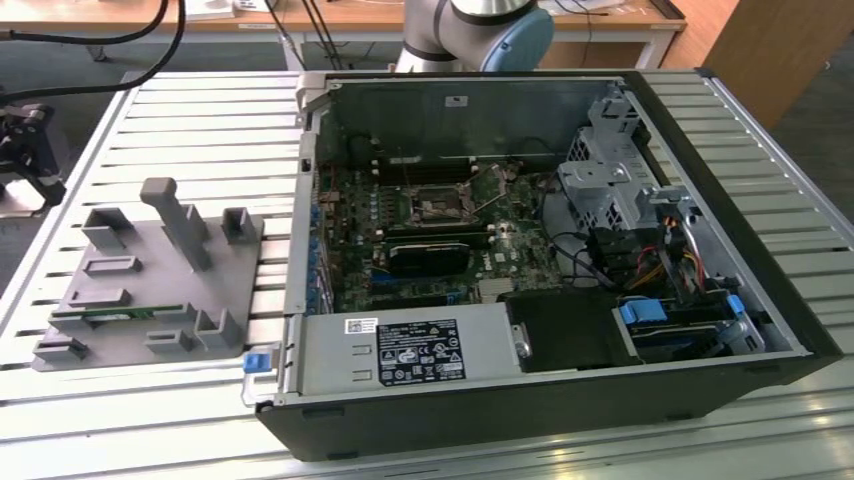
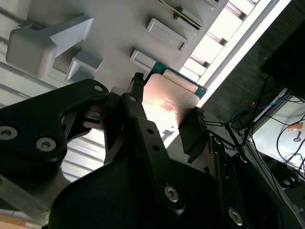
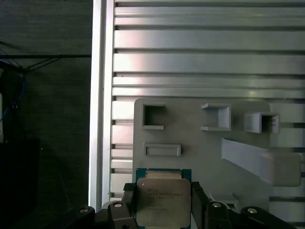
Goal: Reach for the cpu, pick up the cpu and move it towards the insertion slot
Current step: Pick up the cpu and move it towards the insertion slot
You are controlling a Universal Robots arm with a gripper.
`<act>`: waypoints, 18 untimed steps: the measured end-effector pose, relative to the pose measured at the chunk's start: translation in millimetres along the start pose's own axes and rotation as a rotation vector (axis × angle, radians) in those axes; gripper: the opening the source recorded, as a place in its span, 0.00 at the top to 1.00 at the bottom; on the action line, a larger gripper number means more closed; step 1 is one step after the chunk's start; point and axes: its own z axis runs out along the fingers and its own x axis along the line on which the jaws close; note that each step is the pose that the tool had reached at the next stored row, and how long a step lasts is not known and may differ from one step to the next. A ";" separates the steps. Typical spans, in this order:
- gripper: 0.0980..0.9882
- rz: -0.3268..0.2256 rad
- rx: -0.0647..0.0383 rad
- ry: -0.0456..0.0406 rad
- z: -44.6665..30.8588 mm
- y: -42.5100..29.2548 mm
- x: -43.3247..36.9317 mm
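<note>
We see the tool (image 3: 163, 188) clamped on the cpu (image 3: 163, 205), fingers on two opposite edges, above the grey fixture (image 3: 200, 143) on the slatted counter (image 3: 190, 47).

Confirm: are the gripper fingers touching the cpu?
Touching. The first wrist view shows the cpu clamped in the gripper, both fingers flush against its opposite edges, no gap.

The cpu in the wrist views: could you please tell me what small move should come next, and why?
The gripper seems shut on the cpu, which hangs over the grey holder, so I would probably carry it toward the slot in the open case.
</note>
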 end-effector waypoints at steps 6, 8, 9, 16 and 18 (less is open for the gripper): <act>0.50 0.000 0.000 0.0001 -4.5 0.3 0.1; 0.50 0.000 0.000 0.0000 -5.7 0.4 0.2; 0.50 0.000 0.000 0.0000 -6.3 0.4 0.2; 0.50 0.000 0.000 0.0000 -11.1 0.8 0.3; 0.50 0.000 0.000 0.0000 -12.7 0.9 0.4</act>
